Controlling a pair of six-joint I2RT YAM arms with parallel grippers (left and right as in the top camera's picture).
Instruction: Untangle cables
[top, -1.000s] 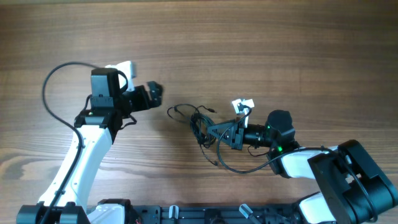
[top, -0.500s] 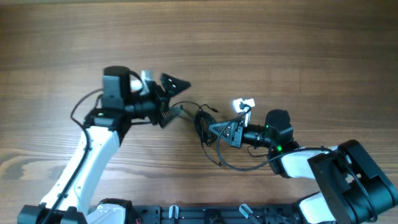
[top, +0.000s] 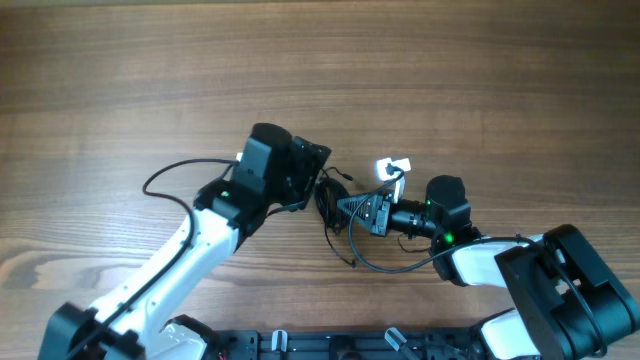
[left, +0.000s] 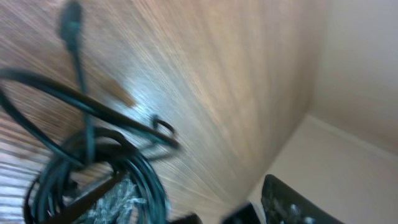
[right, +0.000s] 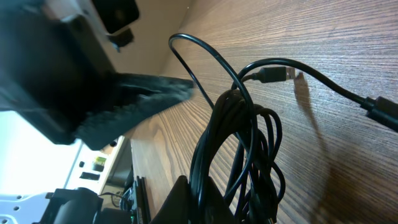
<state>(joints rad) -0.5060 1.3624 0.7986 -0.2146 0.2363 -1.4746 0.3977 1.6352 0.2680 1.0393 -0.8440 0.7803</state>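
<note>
So the cables (top: 328, 200) are bunched in a messy knot about the middle of the overhead frame. They're held up above the wooden counter (top: 480, 80), with one strand looping toward the bottom edge. The right tool (top: 348, 210) is pinched tight on the bundle from the frame's right side. The left tool (top: 312, 172) sits just upper left of the knot. Its wrist view is blurry, but the fingers look spread apart with nothing clamped.

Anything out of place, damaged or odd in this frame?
Nothing spilled or damaged. The cables hang in one tight knot above the table, pinched by the right end effector, with a loose loop trailing out. The left wrist view is blurred.
</note>
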